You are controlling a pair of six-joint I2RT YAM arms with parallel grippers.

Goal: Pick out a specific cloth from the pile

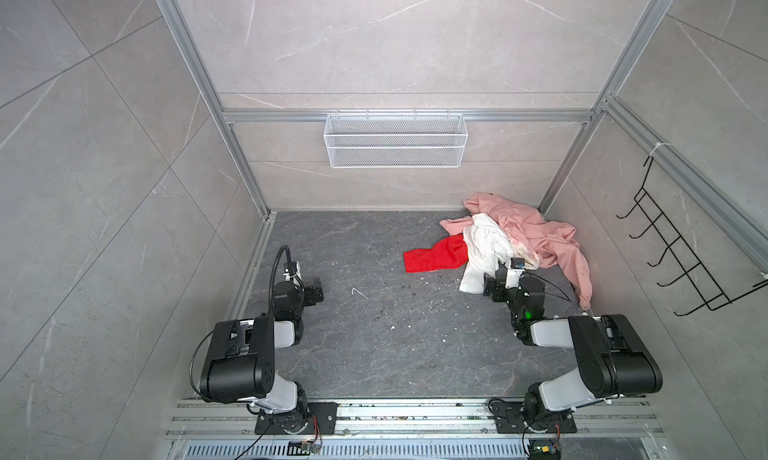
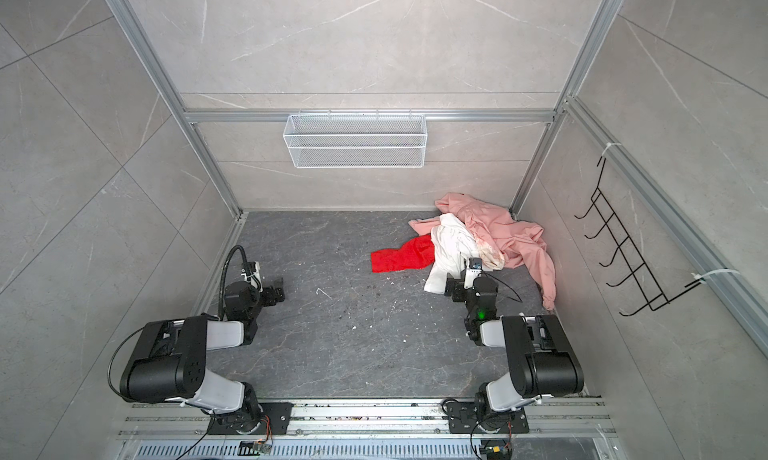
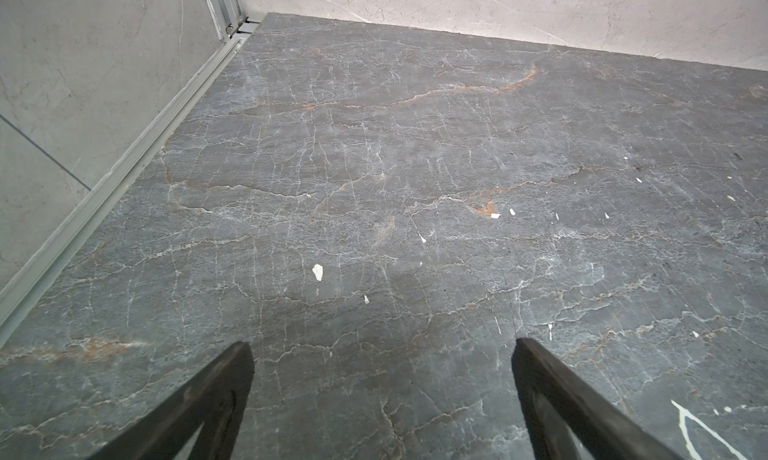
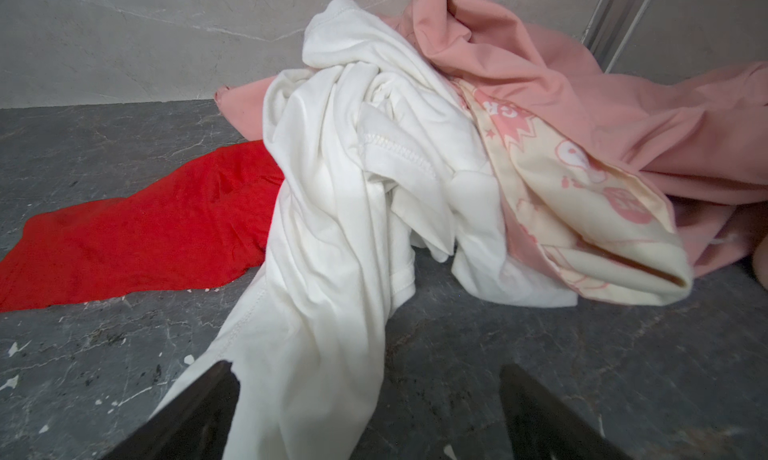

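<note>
Two jaw pairs apart, empty. Looks like reach step: right jaws at 6 o'clock of pile (image 1: pixel 509 239), over white garment (image 4: pixel 332 212). Red cloth (image 1: pixel 436 256) pokes out at 9 o'clock, flat on bench (image 1: pixel 374 333). Next likely: shift there, pinch red only.

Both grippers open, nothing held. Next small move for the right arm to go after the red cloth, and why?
Probably shift the right gripper left, over the bare end of the red cloth, before lowering. Its open jaws point at the white garment's trailing end, so closing here would likely take the wrong piece. The red cloth lies flat on the floor, partly tucked under the white one.
</note>
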